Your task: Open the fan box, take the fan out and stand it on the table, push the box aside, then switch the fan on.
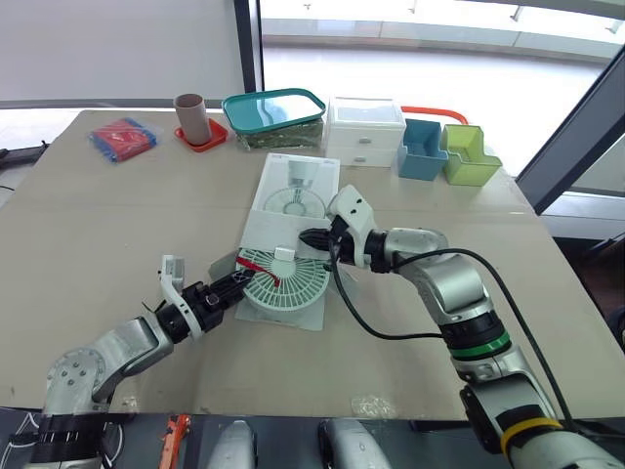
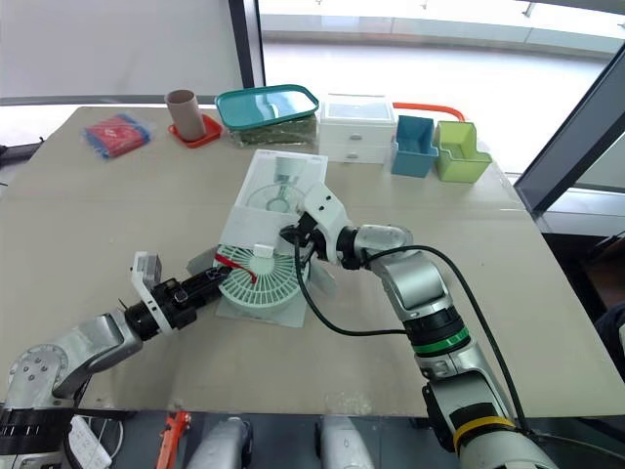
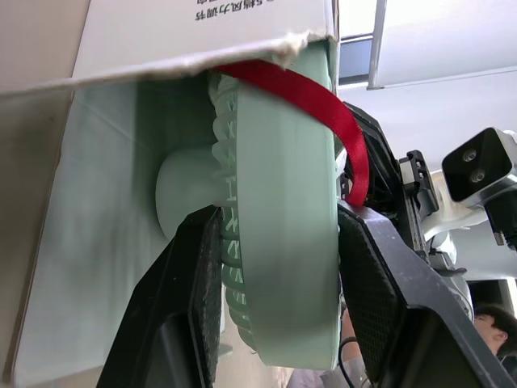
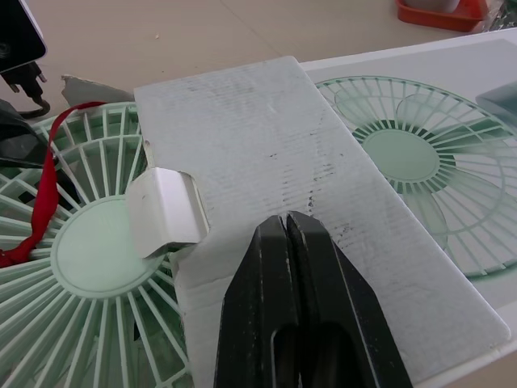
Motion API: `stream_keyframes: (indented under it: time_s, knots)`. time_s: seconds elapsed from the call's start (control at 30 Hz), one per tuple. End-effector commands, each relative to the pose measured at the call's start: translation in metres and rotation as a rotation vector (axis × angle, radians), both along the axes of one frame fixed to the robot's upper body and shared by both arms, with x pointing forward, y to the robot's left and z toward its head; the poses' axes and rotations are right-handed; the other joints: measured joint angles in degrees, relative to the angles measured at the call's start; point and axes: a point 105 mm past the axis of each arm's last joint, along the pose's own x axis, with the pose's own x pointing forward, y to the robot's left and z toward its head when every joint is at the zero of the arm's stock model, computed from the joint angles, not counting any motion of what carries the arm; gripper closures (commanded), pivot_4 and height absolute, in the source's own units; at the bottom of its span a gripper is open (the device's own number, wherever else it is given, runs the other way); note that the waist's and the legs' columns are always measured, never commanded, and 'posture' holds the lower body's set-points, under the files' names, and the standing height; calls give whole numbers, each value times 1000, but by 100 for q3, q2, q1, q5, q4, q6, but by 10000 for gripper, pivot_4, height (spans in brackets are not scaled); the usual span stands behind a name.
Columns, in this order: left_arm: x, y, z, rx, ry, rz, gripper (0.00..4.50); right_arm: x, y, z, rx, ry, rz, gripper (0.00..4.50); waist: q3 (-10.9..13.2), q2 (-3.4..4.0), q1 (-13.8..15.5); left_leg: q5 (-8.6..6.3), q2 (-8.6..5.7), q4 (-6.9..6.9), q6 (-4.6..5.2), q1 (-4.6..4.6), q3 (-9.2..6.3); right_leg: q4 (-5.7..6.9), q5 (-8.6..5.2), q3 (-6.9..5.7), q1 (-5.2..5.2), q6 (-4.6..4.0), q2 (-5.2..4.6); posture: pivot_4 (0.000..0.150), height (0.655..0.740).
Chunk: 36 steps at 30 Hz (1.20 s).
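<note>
The white fan box [image 1: 293,195] lies flat in the middle of the table, its near end open. The mint-green fan [image 1: 283,283] sticks out of that end, a red strap [image 1: 262,271] across its grille. My left gripper [image 1: 231,286] is shut on the fan's near-left rim; in the left wrist view its fingers [image 3: 194,323] clamp both faces of the fan [image 3: 283,202]. My right gripper [image 1: 311,237] is shut with nothing in it, its tips resting on the box's end flap [image 4: 266,162] just above the fan.
Along the far edge stand a red packet [image 1: 122,137], a brown cup [image 1: 190,115] on a red coaster, a teal lidded container [image 1: 275,115], a white drawer unit [image 1: 366,132], a blue bin [image 1: 422,149] and a green bin [image 1: 467,154]. A black cable [image 1: 371,327] loops beside the fan.
</note>
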Motion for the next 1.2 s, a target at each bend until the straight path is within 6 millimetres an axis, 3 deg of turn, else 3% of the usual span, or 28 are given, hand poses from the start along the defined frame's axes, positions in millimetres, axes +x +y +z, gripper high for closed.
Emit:
stream_keyframes:
  time_s: [0.03, 0.5, 0.73, 0.77, 0.87, 1.0, 1.1, 1.2]
  knots:
    - [-18, 6, 2, 2, 9, 16, 29080, -1, 1, -10, -23, 22, -2, 45000, 0, 0, 2, 0, 3, -1, 0, 0, 0, 0, 0, -1, 0, 0, 1, 1500, 7400]
    - [-61, 8, -12, 19, 68, 38, 29080, 2, 3, -7, -16, 15, 8, 45000, -1, -2, 6, 2, 3, 0, -4, 4, 5, 0, 1, 3, 2, -3, 3, 1500, 7400]
    - [-68, 6, -18, 49, 93, 21, 29080, 4, 4, -7, -15, 12, 8, 45000, -1, -2, 7, 2, 7, 0, -3, 6, 7, 0, -1, 3, 2, -4, 6, 1500, 7400]
    - [-66, 6, -18, 47, 92, 23, 21088, 4, 4, -7, -14, 13, 9, 45000, -1, -2, 7, 2, 7, 0, -3, 7, 8, 0, -2, 4, 2, -3, 7, 1500, 7400]
    - [-59, 7, -12, 43, 58, 33, 14781, 4, 4, -7, -14, 13, 9, 45000, -1, -1, 7, 2, 8, 0, -3, 9, 8, 0, -3, 3, 2, -4, 9, 1500, 7400]
    - [-58, 14, 0, 84, -14, 12, 1389, 4, 4, -7, -13, 13, 8, 45000, -1, -1, 13, 2, 8, 0, -4, 8, 9, 0, -3, 4, 2, -5, 8, 1500, 7400]
    - [-59, 30, 0, 227, -68, 0, 533, 4, 4, -7, -14, 13, 7, 45000, -1, -1, 2, 2, 10, 0, -4, 7, 8, 0, -2, 3, 1, -7, 12, 1500, 7400]
    - [-58, 47, 24, 205, -164, 4, 533, 3, 5, -7, -11, 13, 17, 45000, 0, 1, 3, 2, 15, -4, -4, 9, 9, 1, -5, 2, -2, -11, 18, 1500, 7400]
